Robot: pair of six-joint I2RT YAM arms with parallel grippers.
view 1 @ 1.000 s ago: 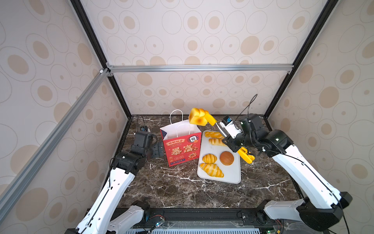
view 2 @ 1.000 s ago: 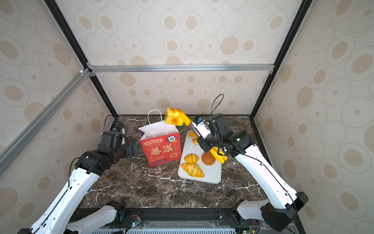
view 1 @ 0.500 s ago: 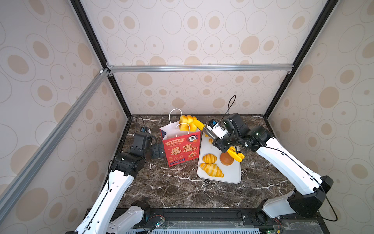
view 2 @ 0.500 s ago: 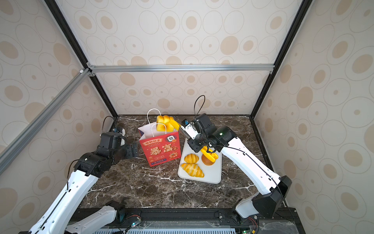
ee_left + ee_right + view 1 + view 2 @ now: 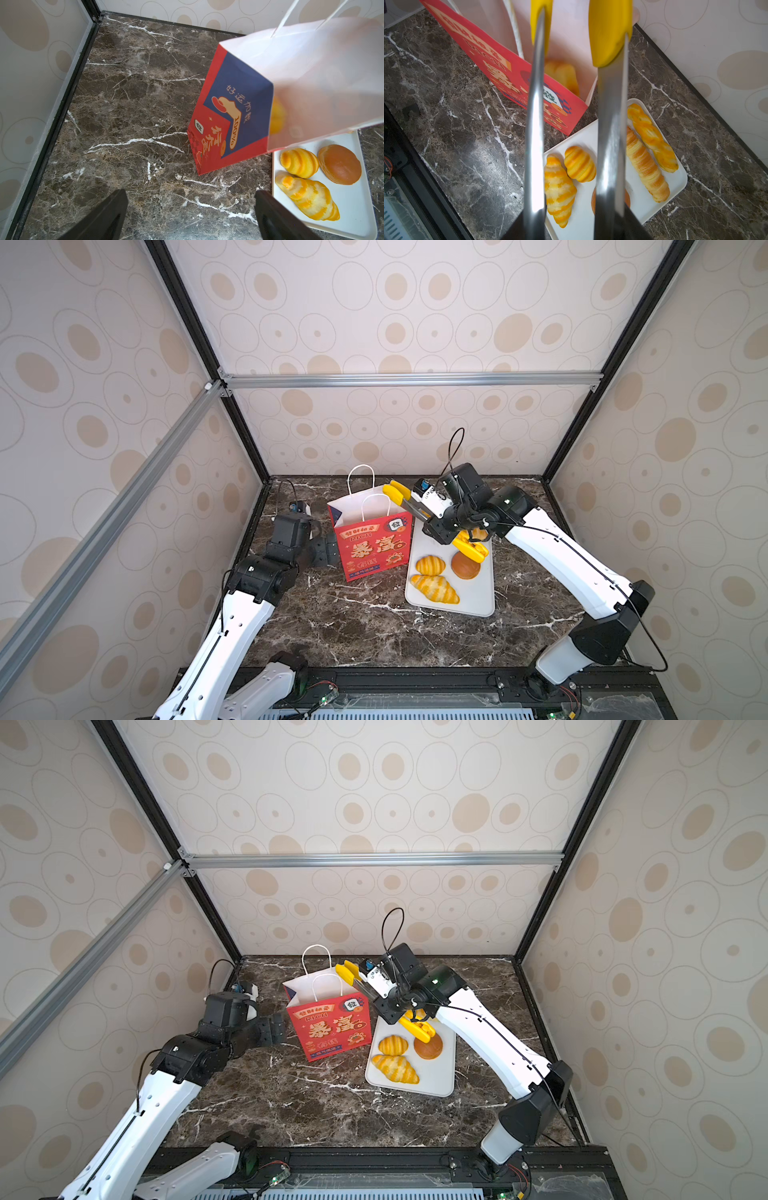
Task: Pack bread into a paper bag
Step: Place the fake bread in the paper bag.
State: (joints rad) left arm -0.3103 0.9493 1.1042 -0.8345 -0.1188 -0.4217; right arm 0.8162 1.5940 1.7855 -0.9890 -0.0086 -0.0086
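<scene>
The red paper bag [image 5: 372, 547] [image 5: 328, 1029] stands upright left of the white tray [image 5: 473, 601]. My right gripper [image 5: 434, 522] [image 5: 575, 226] is shut on the yellow-tipped tongs [image 5: 397, 491] [image 5: 610, 104], whose tips are spread over the bag's mouth with nothing between them. A square loaf chunk [image 5: 562, 76] lies inside the bag. The tray holds a croissant [image 5: 436, 589], an oval roll [image 5: 430, 565], a round brown bun [image 5: 465, 565] and two twisted sticks [image 5: 645, 164]. My left gripper [image 5: 326, 551] [image 5: 191, 193] hangs open beside the bag's left side, apart from it.
Dark marble tabletop [image 5: 353, 626] enclosed by patterned walls with black frame posts [image 5: 249, 439] at the back corners. The right arm reaches over the tray's far end and hides most of the sticks in both top views.
The right arm carried the loaf chunk leftward and down to the bag's mouth. The tongs then spread and the chunk now lies in the bag. The left arm has not moved.
</scene>
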